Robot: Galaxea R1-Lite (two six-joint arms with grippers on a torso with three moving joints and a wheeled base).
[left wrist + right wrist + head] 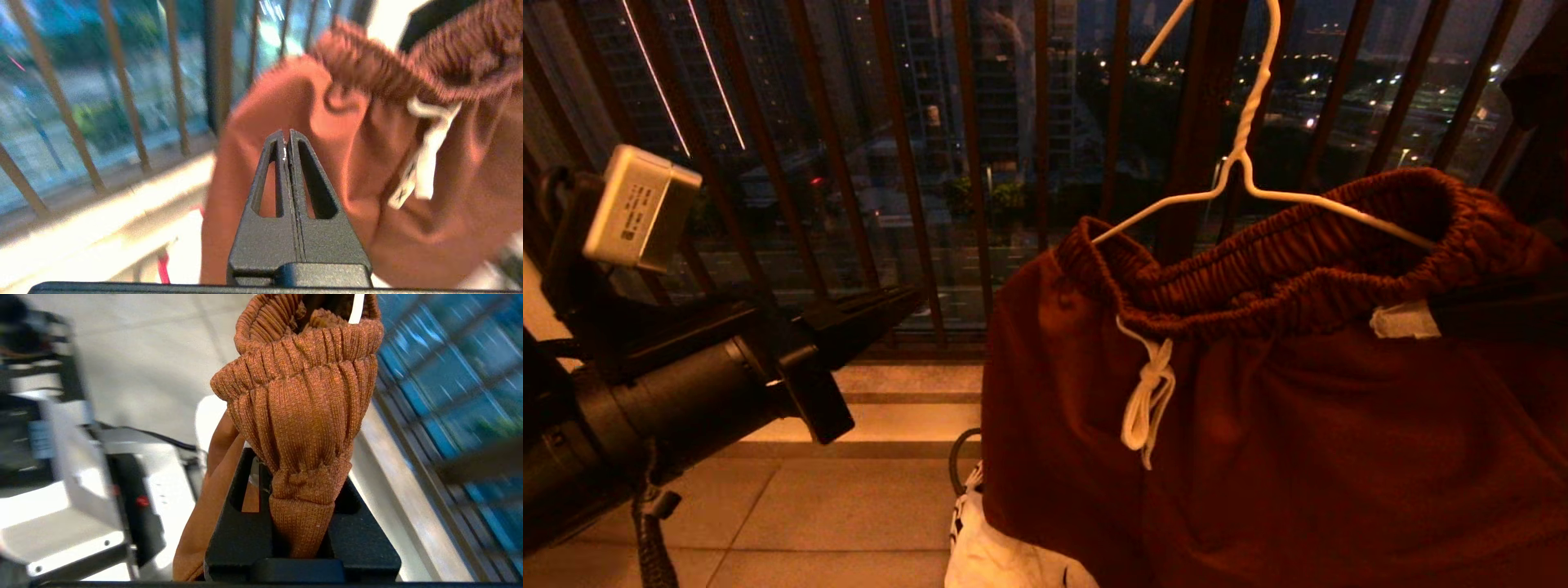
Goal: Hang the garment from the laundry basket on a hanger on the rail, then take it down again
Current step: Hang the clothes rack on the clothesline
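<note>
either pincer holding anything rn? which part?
Right pincer is shut on the shorts, pinching the gathered waistband. Left pincer is shut and empty, beside the shorts.

Balcony setting, night. Dark brown barred railing [890, 163] spans the back; city towers and scattered lights [1339, 82] beyond. Pale tiled floor [833, 514], raised stone-looking curb [907, 400] under the railing. Dim, warm orange lighting, probably artificial.

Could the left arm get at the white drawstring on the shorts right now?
Probably yes: the left gripper, fingers shut and empty, points at the shorts with open air between, and the drawstring hangs uncovered on the front.
</note>
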